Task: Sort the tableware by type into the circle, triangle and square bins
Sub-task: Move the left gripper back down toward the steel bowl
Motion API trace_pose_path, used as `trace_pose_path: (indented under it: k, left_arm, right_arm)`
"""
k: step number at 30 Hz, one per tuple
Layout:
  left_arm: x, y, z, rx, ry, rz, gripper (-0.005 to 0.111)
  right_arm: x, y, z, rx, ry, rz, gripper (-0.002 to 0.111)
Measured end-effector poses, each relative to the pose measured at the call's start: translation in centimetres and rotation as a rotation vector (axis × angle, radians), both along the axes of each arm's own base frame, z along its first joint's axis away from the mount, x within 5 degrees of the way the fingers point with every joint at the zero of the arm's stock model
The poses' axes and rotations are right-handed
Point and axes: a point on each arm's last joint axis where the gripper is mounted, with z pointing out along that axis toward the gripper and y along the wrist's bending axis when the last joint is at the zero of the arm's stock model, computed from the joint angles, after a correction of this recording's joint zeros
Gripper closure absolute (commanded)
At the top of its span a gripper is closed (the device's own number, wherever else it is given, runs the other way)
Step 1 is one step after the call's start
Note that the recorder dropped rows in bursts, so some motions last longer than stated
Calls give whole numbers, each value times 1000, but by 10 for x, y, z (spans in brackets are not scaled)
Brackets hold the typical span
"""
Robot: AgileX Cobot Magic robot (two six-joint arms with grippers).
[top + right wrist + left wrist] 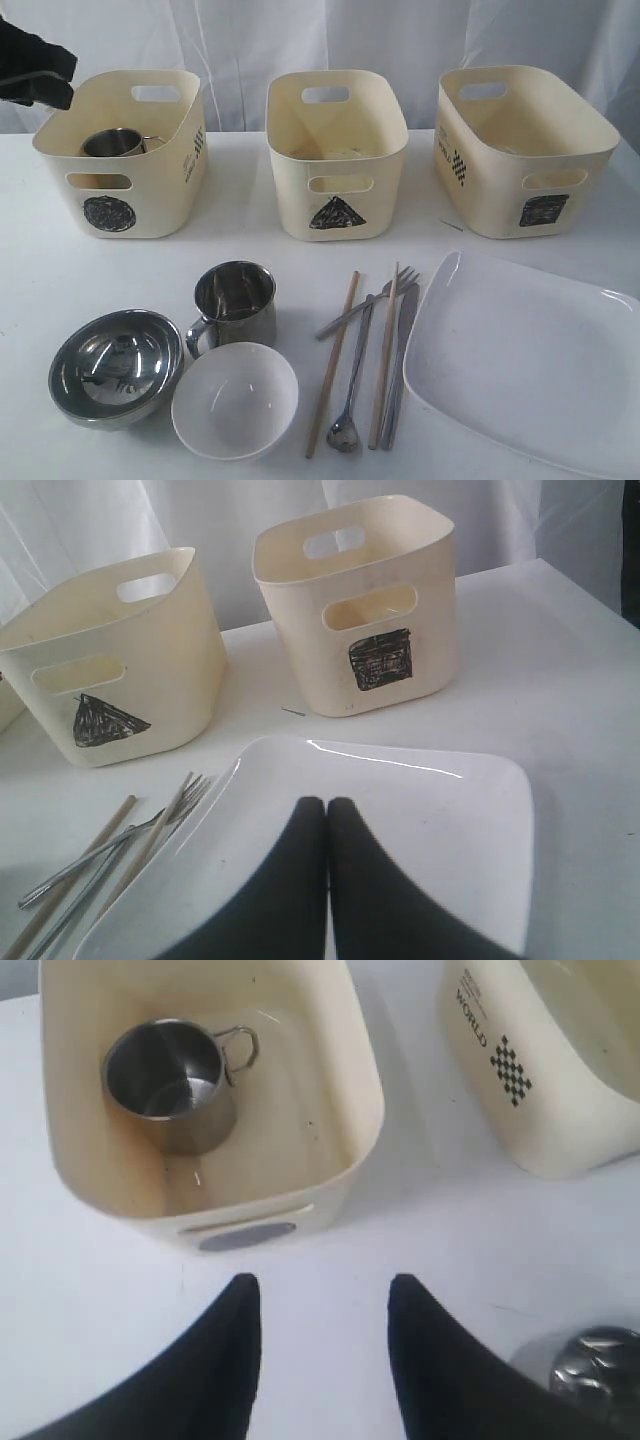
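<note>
Listing the set by size.

Large white square plate (520, 360): on the surface at right, in front of the square bin (490, 190). Glazed, slippery and breakable, and it lies flat, so only the raised rim offers a hold.

Steel bowl (115, 365), white bowl (235, 400): front left, side by side. The steel one is likely light and slick, the white one likely chippable. Take each by the rim.

Loose mug (237, 300): behind the bowls. Binned mug (112, 143): inside the circle bin (150, 200). Both are rigid and can be gripped across the wall.

Chopsticks (332, 365), knife (403, 350), spoon (343, 432), fork (360, 312): thin, low and overlapping in front of the triangle bin (290, 190). Awkward to pinch.

Left gripper (320, 1285): jaws apart, empty, above the surface beside the circle bin.

Right gripper (327, 802): jaws together, over the plate, seen only in its wrist view.

Only the left wrist view shows the binned mug upright, down to its base.
</note>
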Motion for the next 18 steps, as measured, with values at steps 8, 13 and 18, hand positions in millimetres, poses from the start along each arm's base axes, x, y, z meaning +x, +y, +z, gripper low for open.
trace_pose_path:
  k: [8, 13, 18]
  left_arm:
    - [-62, 5, -23, -33, 97, -4, 61]
    - [-87, 8, -64, -20, 226, -2, 61]
    - [-98, 10, -96, -10, 306, 3, 61]
  right_arm:
    - [0, 0, 0, 0, 0, 0, 108]
    - [0, 0, 0, 0, 0, 0, 108]
    - [0, 0, 0, 0, 0, 0, 108]
